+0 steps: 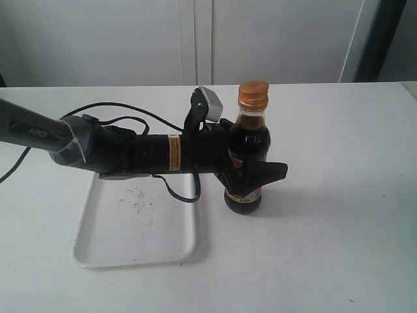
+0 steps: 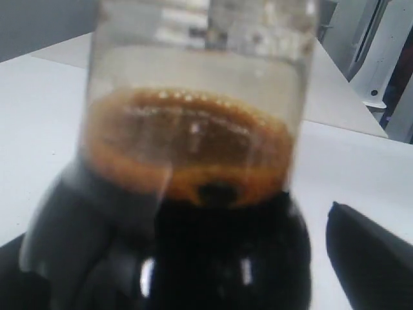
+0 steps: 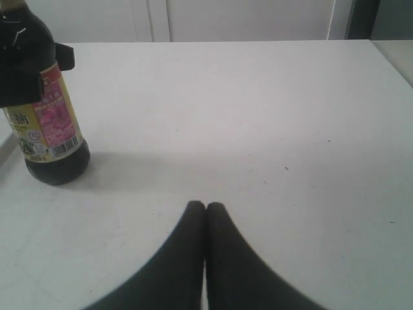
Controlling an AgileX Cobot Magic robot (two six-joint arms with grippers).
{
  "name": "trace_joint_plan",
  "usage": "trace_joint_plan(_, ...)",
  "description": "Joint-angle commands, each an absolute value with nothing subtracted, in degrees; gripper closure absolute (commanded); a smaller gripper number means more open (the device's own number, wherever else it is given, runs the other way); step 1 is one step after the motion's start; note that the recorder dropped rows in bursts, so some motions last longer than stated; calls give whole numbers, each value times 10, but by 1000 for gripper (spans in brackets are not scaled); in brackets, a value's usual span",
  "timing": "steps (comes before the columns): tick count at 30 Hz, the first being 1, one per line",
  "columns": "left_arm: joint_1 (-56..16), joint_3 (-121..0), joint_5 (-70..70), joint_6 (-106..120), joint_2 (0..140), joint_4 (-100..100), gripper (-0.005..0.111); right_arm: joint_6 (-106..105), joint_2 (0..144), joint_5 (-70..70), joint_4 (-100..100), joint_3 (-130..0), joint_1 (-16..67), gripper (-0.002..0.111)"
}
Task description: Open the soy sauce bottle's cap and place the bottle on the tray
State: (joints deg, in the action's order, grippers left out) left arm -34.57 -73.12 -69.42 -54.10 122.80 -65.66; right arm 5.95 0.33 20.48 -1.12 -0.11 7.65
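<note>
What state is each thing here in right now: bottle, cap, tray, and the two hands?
soy sauce bottle: upright on the table, beside the tray, not on it.
cap: closed on the neck.
tray: flat on the table, holding nothing.
left hand: around the bottle's body.
right hand: fingers pressed together, holding nothing, away from the bottle.

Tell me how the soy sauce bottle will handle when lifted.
The soy sauce bottle is probably heavy for its size: dark liquid reaches its shoulders. Its smooth glass looks slippery and breakable. Standing tall on a narrow base, it may tip if the left claw nudges it sideways.
</note>
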Motion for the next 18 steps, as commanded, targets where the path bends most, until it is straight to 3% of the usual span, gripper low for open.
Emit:
trace_joint_plan(1,-348,-735,-700,-528,1234,-651,9,62,0,201,-13,0,74,108)
trace_joint_plan(6,-348,-735,-700,-522,1234,-654,27,62,0,201,-13,0,74,108)
trace_joint_plan(9,-349,-735,-700,-520,1234,-662,71,62,0,201,-13,0,74,108)
trace_joint_plan(10,-349,-735,-700,-511,1234,-662,93,62,0,201,-13,0,74,108)
trace_joint_plan(11,-349,-735,-700,-506,1234,-662,101,62,0,201,-13,0,74,108)
trace_joint_plan(12,-349,-735,-700,-491,1234,-662,106,62,0,200,-15,0,74,108)
trace_joint_plan(18,-349,-735,-700,-492,1234,-673,106,62,0,168,-47,0,74,108)
